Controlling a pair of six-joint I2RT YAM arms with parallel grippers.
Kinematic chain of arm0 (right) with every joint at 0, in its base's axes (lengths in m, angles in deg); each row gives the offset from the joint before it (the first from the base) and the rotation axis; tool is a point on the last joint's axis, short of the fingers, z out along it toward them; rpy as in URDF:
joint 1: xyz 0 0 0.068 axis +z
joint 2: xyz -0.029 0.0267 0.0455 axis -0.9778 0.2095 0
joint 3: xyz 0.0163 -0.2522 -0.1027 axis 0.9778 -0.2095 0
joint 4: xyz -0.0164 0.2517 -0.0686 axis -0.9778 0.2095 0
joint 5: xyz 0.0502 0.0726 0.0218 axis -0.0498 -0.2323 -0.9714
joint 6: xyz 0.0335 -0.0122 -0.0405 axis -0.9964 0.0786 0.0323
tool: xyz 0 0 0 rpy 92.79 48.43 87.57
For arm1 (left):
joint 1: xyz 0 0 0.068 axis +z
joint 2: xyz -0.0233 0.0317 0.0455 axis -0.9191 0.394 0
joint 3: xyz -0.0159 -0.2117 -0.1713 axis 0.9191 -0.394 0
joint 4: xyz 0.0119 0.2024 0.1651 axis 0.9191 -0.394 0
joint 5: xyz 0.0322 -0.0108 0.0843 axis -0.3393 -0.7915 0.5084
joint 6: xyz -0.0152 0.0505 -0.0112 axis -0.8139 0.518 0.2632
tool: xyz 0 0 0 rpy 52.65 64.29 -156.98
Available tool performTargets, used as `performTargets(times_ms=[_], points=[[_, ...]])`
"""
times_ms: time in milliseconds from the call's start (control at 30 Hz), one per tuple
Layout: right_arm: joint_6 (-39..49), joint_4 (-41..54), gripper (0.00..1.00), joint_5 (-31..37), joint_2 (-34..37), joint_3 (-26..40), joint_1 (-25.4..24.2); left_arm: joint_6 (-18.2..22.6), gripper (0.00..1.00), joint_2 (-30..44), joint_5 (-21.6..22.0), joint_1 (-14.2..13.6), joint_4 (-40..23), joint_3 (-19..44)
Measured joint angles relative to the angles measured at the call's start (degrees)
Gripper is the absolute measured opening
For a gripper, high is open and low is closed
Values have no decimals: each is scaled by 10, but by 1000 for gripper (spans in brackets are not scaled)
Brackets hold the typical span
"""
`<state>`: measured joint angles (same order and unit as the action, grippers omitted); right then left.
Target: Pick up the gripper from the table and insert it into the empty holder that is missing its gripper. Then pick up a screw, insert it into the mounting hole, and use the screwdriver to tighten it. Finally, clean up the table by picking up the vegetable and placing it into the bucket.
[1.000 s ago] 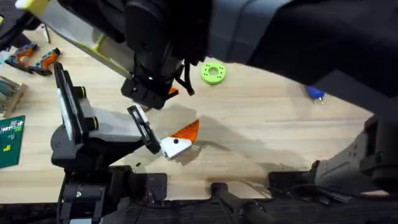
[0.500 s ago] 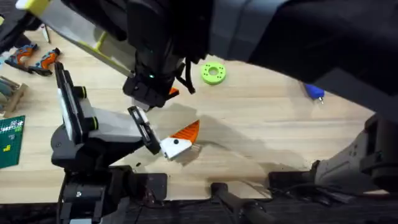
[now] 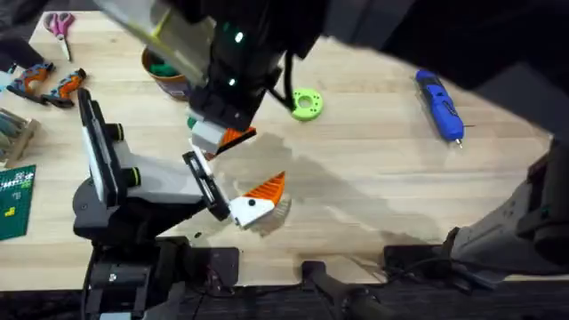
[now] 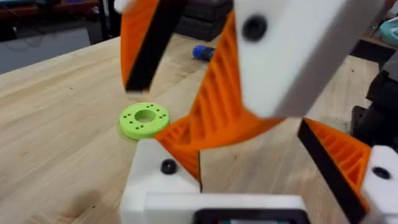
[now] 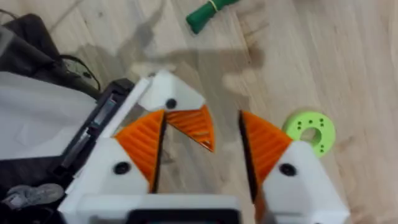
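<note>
The orange gripper [image 5: 193, 127] sits at the end of the white holder [image 5: 168, 96] on my left arm's finger. My right gripper [image 5: 199, 155] hangs over it, open, with the wedge close to one pad and a gap to the other. My left gripper [image 4: 261, 162] is open wide, with an orange tip on each finger. Overhead, the right arm reaches across to the table's left, over the left arm's finger [image 3: 252, 204]. The blue screwdriver [image 3: 440, 105] lies at the far right. The green vegetable [image 5: 208, 14] lies on the wood. The tan bucket [image 3: 164, 76] is partly hidden behind the right arm.
A flat green ring [image 3: 307, 104] lies just right of the grippers. Orange-handled pliers [image 3: 49, 84] and pink scissors [image 3: 60, 25] sit at the far left, with a green board [image 3: 13, 200] at the left edge.
My right arm has drawn back and away from the camera, uncovering the bucket and the whole screwdriver. Its gripper has shifted a little farther from the left arm. The left arm has stayed still.
</note>
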<state>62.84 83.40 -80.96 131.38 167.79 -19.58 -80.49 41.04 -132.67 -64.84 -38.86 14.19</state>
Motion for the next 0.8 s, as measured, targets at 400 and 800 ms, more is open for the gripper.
performTargets(times_ms=[400,800], points=[[-21,29,991,0,-19,54,-65,0,972,0,0,0,0,0],[-22,30,991,0,-23,55,-70,0,969,0,0,0,0,0]])
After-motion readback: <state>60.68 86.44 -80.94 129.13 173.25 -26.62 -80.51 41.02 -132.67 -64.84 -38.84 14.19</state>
